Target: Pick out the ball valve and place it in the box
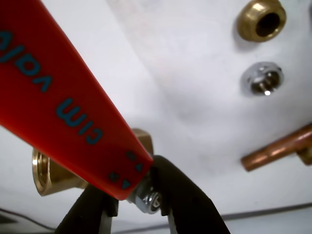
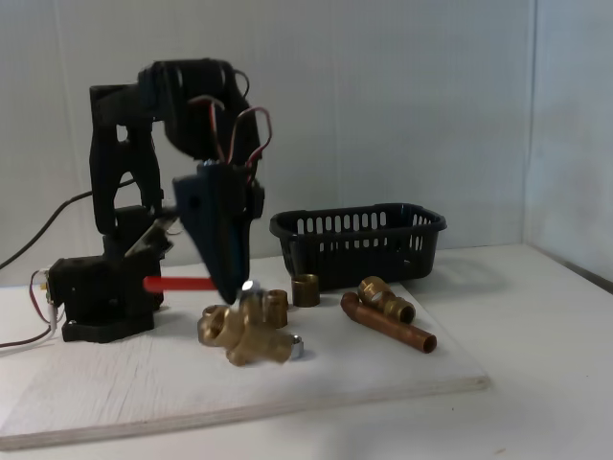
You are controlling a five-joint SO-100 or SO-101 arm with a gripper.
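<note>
Wrist view: the gripper (image 1: 139,195) has its two black fingers closed around the ball valve (image 1: 73,131) at the nut where the red handle joins the brass body, with a brass coupling (image 1: 262,19), a silver fitting (image 1: 263,78) and a copper pipe (image 1: 278,152) lying apart on the white board (image 1: 195,122). In the fixed view the valve (image 2: 244,331) hangs over the board's (image 2: 144,383) front, lifted off it, its handle pointing left. The black basket (image 2: 359,241) stands behind, well apart.
</note>
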